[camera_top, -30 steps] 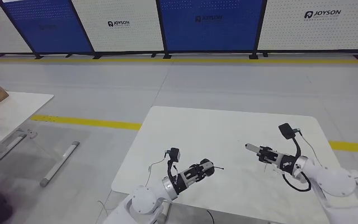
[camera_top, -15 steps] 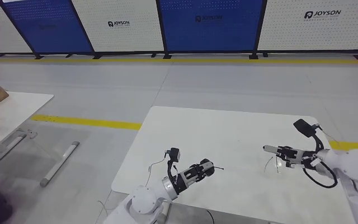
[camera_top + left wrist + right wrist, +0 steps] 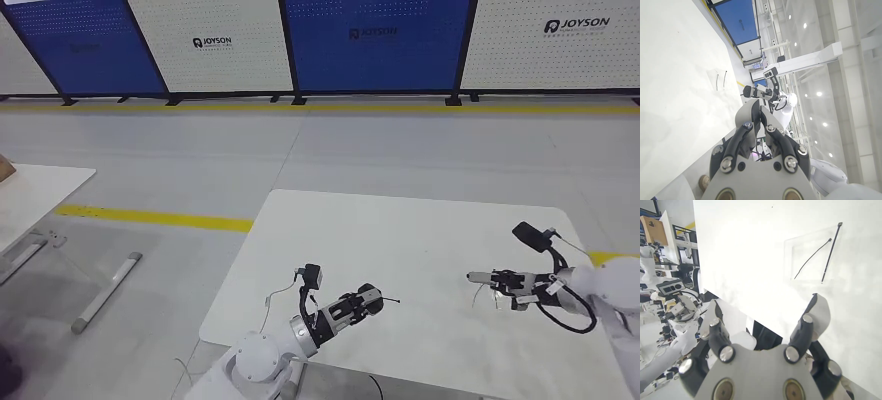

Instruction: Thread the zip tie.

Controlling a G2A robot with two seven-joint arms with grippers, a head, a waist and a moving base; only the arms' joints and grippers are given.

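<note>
Two black zip ties [image 3: 813,256] [image 3: 831,251] lie side by side in a shallow clear tray [image 3: 788,256] on the white table [image 3: 400,240]. My right gripper [image 3: 766,307] hangs open just short of the tray, nothing between its fingers; in the top view the right gripper [image 3: 477,277] is at the tray [image 3: 488,293] near the table's right side. My left gripper [image 3: 760,113] is shut near the table's front edge. In the top view a thin black zip tie [image 3: 390,299] sticks out from the left gripper [image 3: 370,296] toward the right. From the left wrist, the tray's zip ties [image 3: 721,80] lie far off.
The table's front edge [image 3: 745,311] runs nearer the left gripper than the right. A second white table [image 3: 40,195] stands off to the left, with a yellow floor line [image 3: 150,217] behind. Blue and white panels [image 3: 380,45] close the room at the back.
My right arm has pulled back to the right and come down, so its gripper now sits at the clear tray. The left arm and its zip tie have not moved.
</note>
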